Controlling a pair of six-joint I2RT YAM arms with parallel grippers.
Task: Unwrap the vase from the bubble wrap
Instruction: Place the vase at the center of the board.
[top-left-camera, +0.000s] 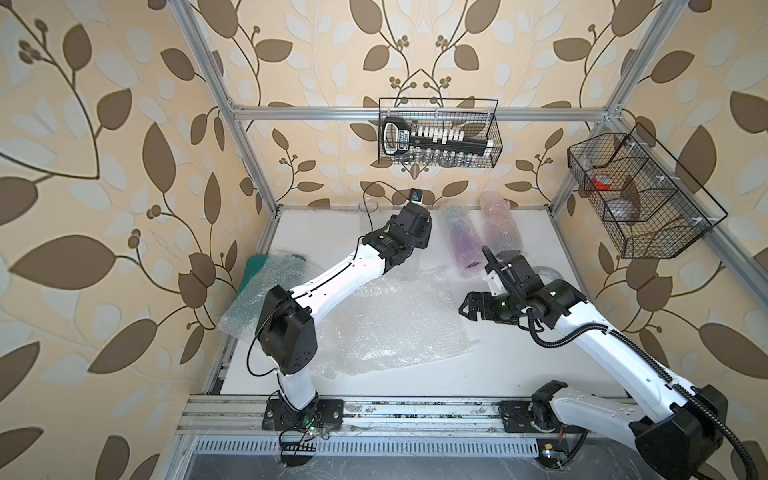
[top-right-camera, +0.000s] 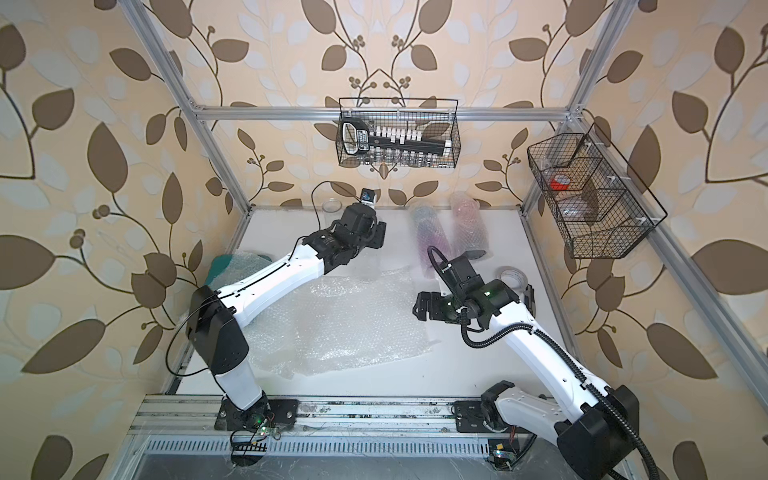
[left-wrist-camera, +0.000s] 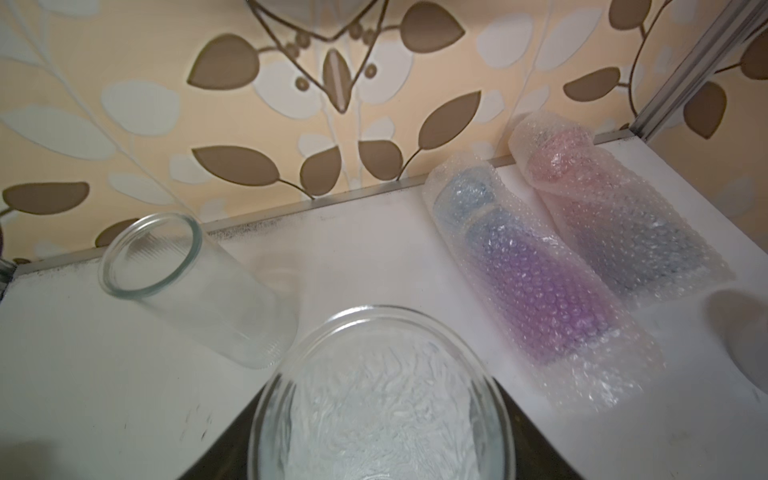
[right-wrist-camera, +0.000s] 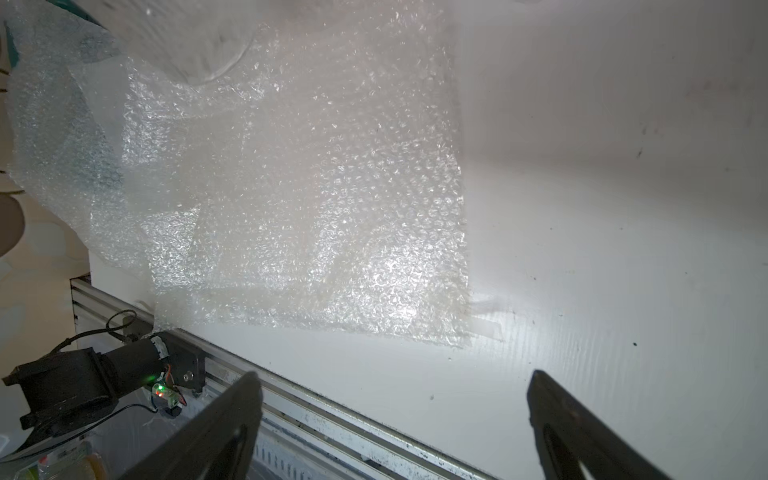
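glass vase (left-wrist-camera: 380, 374) in left end effector (top-left-camera: 406, 261)

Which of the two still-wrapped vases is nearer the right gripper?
The purple-and-blue wrapped vase, its end close by the open right gripper. The pink wrapped vase lies beyond it.

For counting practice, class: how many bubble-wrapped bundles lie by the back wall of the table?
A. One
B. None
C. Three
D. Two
D: only the purple-tinted bundle and the pink-tinted bundle lie there, side by side.
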